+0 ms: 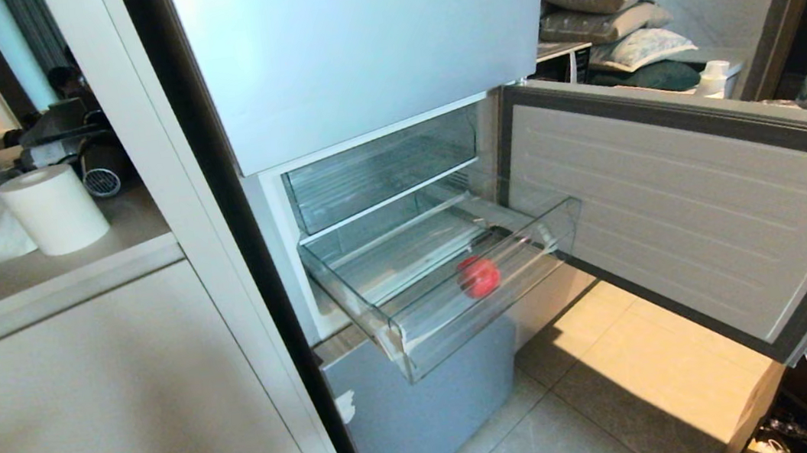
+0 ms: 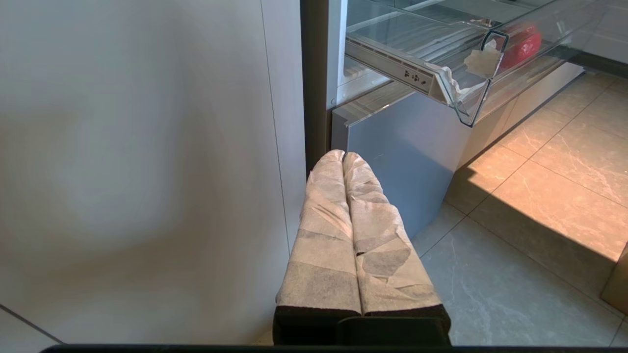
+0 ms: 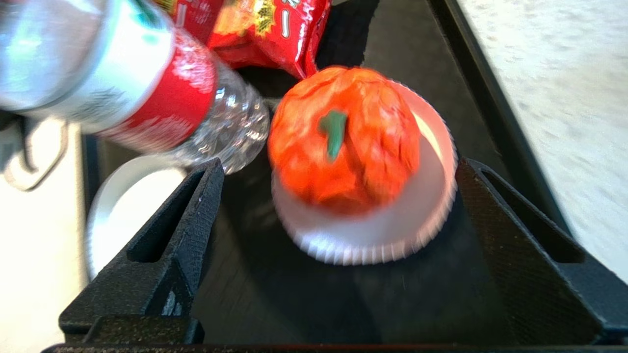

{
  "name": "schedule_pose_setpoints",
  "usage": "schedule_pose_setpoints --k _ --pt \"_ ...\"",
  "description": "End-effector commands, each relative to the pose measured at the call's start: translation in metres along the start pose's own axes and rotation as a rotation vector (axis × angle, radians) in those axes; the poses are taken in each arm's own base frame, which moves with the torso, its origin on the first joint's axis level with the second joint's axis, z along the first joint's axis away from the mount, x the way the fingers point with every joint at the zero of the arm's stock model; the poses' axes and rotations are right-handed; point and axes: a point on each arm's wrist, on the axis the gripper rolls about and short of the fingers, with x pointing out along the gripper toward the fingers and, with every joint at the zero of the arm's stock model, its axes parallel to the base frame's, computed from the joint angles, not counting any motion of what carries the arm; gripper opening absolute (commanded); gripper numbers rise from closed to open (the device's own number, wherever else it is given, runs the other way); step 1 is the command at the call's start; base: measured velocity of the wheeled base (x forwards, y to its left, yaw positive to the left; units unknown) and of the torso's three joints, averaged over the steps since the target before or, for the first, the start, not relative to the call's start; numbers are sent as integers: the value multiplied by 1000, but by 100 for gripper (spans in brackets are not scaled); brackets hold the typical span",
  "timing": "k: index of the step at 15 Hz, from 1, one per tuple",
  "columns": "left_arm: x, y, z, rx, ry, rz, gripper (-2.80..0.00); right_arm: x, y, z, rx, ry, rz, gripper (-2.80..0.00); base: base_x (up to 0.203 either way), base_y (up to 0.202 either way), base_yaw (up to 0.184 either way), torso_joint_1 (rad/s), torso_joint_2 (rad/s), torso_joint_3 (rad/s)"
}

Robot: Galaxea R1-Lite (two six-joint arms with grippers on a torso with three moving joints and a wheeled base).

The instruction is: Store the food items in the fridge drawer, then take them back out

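The clear fridge drawer (image 1: 416, 332) is pulled out, and the red fruit (image 1: 478, 276) lies inside near its front lip; both also show in the left wrist view, drawer (image 2: 466, 105) and red fruit (image 2: 521, 45). The orange fruit (image 3: 343, 139) with a green stem cap sits in a white fluted paper cup (image 3: 387, 235) on a black tray (image 3: 274, 299). My right gripper (image 3: 338, 169) hovers over it, open, fingers apart on either side, touching nothing. My left gripper (image 2: 343, 159) hangs low beside the fridge, shut and empty, its fingers wrapped in pale tape.
A clear water bottle (image 3: 142, 83) with a red label lies beside the cup, a red snack bag (image 3: 265, 29) behind it, a second white cup (image 3: 127, 206) nearby. The open fridge door (image 1: 688, 222) swings out to the right. A paper roll (image 1: 53, 209) stands on the left counter.
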Motion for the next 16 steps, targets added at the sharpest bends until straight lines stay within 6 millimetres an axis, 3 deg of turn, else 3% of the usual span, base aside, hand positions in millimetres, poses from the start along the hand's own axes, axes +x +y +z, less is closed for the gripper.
schedule_pose_setpoints --k 1,2,6,10,12,14,16 --pt "0 0 0 0 2 0 -280 -43 15 20 -10 -50 12 0 0 0 0 0 0 0" --pt "0 0 0 0 2 0 -280 -59 18 22 -11 -56 14 -280 0 0 0 0 0 0" --pt "0 0 0 0 2 0 -280 -131 40 38 -36 -154 45 -280 0 0 0 0 0 0" --pt "0 0 0 0 2 0 -280 -231 78 37 -104 -302 139 -280 0 0 0 0 0 0" --pt "0 0 0 0 2 0 -280 -272 107 14 -164 -328 250 -280 0 0 0 0 0 0" --pt "0 0 0 0 2 0 -280 -304 147 -29 -251 -278 445 -280 0 0 0 0 0 0" --pt "0 0 0 0 2 0 -280 -339 165 -75 -332 -217 629 -280 0 0 0 0 0 0"
